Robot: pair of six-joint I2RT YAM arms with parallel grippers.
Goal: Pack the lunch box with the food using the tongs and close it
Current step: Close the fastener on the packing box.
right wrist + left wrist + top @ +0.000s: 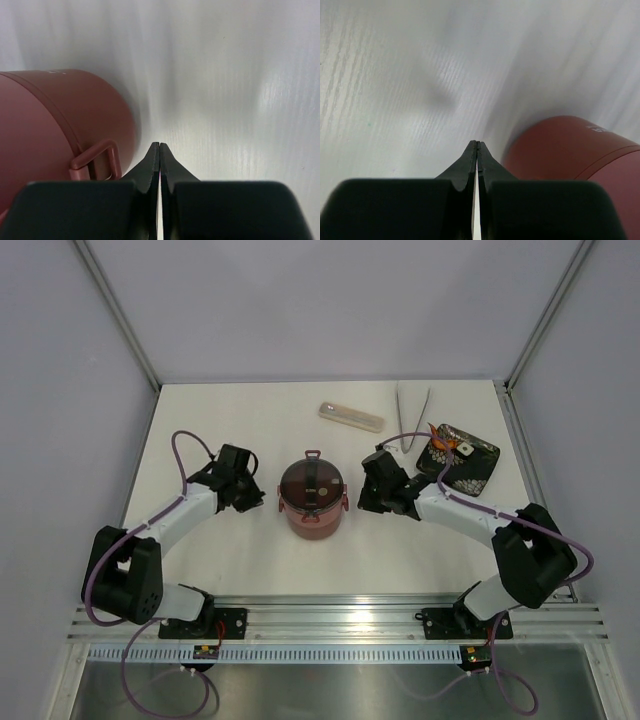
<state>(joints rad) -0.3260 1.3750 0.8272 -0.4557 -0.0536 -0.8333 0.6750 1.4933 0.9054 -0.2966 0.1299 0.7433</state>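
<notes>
Maroon plastic, matte, cylindrical: the lunch box point(313, 496) stands stacked and lidded mid-table, between both arms. Left jaws shut, empty, just left of its wall. Right jaws shut, empty, just right, beside a loop latch point(97, 160). Table point(200, 420) white, faintly grained. Farther right: black patterned tray point(478, 472) bearing the food point(443, 440). Beyond it, slim steel tongs point(409, 443), long axis near-to-far, joined end nearer; right arm closer. Beige case point(351, 416) alongside.

Left arm point(175, 515) reaches forward and bends inward at the elbow, and right arm point(470, 518) mirrors it from the other side, wrists angled toward each other. Left gripper point(478, 145) has its jaws pressed tip to tip. Right gripper point(159, 146) matches it, fingers flat together.
</notes>
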